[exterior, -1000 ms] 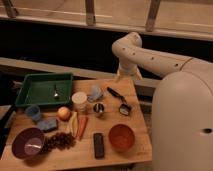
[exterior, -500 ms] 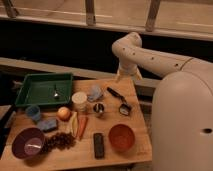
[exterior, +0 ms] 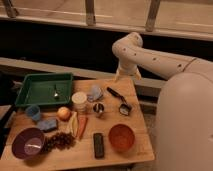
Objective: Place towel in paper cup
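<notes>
Lying near, front-left of pincer: towel

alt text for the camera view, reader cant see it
The robot's open gripper hangs empty over the far edge of a cluttered wooden table. The towel lies beside the paper cup, not in it.
</notes>
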`<state>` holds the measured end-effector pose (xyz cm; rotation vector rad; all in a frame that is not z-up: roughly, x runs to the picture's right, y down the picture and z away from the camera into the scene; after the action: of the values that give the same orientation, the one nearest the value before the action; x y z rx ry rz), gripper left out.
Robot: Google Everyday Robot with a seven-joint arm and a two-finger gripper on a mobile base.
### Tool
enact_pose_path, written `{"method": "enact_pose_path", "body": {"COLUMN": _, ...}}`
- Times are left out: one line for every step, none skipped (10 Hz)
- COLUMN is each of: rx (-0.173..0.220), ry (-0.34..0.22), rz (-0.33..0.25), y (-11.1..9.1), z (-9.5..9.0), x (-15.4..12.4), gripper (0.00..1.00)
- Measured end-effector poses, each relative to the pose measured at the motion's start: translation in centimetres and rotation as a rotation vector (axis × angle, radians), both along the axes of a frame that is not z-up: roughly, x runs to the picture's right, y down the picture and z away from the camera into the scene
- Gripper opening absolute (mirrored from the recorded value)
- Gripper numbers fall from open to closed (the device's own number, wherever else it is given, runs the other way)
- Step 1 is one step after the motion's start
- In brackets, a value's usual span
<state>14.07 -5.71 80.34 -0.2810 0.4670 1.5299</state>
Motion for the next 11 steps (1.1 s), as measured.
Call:
{"method": "enact_pose_path", "body": {"rx": 0.014, "ry": -0.032, "rz": -0.012, "y": -0.4, "z": -0.1, "x": -1.6, "gripper": 0.8}}
{"method": "enact_pose_path", "body": {"rx": 0.021, "ry": -0.08, "rz": -0.023, "y": -0.8, "z": -0.1, "x": -4.1, "gripper": 0.8}}
{"method": "enact_pose_path", "body": {"rx": 0.025, "ry": -0.132, "rz": -0.03, "y": -1.1, "z": -0.2, "x": -6.6, "gripper": 0.8}}
{"method": "enact_pose_path", "body": {"rx": 0.026, "ry": -0.163, "rz": -0.041, "y": -1.1, "z": 0.0, "x": -8.2, "gripper": 0.8}}
{"method": "enact_pose_path", "body": {"rx": 0.019, "ry": -0.221, "rz": -0.055, "y": -0.9, "z": 0.1, "x": -10.9, "gripper": 0.8}}
{"method": "enact_pose_path", "body": {"rx": 0.015, "ry": -0.276, "rz": -0.058, "y": -0.6, "z": 0.4, "x": -13.1, "gripper": 0.8}}
{"method": "enact_pose_path", "body": {"rx": 0.016, "ry": -0.347, "rz": -0.052, "y": -0.3, "z": 0.6, "x": -15.3, "gripper": 0.8}}
{"method": "enact_pose_path", "body": {"rx": 0.02, "ry": -0.383, "rz": -0.053, "y": -0.1, "z": 0.9, "x": -16.1, "gripper": 0.8}}
{"method": "enact_pose_path", "body": {"rx": 0.021, "ry": -0.434, "rz": -0.069, "y": 0.5, "z": 1.5, "x": -18.1, "gripper": 0.8}}
{"method": "enact_pose_path", "body": {"rx": 0.02, "ry": -0.464, "rz": -0.082, "y": 0.8, "z": 1.7, "x": -19.5, "gripper": 0.8}}
{"method": "enact_pose_path", "body": {"rx": 0.018, "ry": -0.468, "rz": -0.081, "y": 0.8, "z": 1.6, "x": -19.7, "gripper": 0.8}}
